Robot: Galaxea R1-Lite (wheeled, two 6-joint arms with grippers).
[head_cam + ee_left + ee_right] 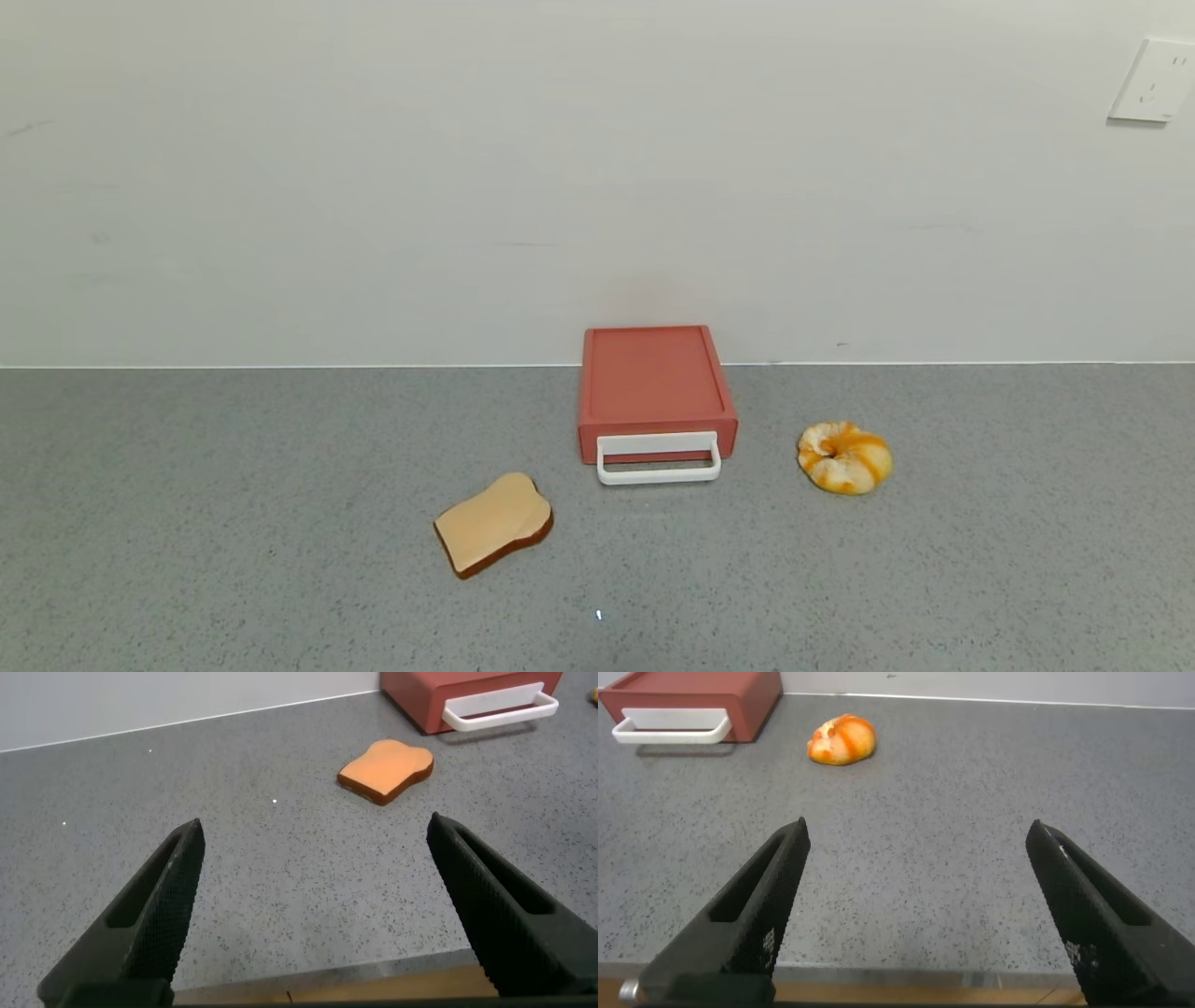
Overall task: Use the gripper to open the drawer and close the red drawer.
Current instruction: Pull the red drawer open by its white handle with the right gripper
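The red drawer (653, 387) is a flat salmon-red box against the back wall, its tray pushed in and its white loop handle (659, 459) lying in front. It also shows in the left wrist view (439, 695) and the right wrist view (701, 695). Neither arm shows in the head view. My left gripper (316, 829) is open and empty over the counter's near edge, far from the drawer. My right gripper (919, 831) is open and empty, also back at the near edge.
A slice of bread (493, 534) lies left of and nearer than the drawer, also in the left wrist view (386, 768). A round orange-and-white bun (844, 456) lies to the drawer's right, also in the right wrist view (842, 740). A wall socket (1153, 80) is at far right.
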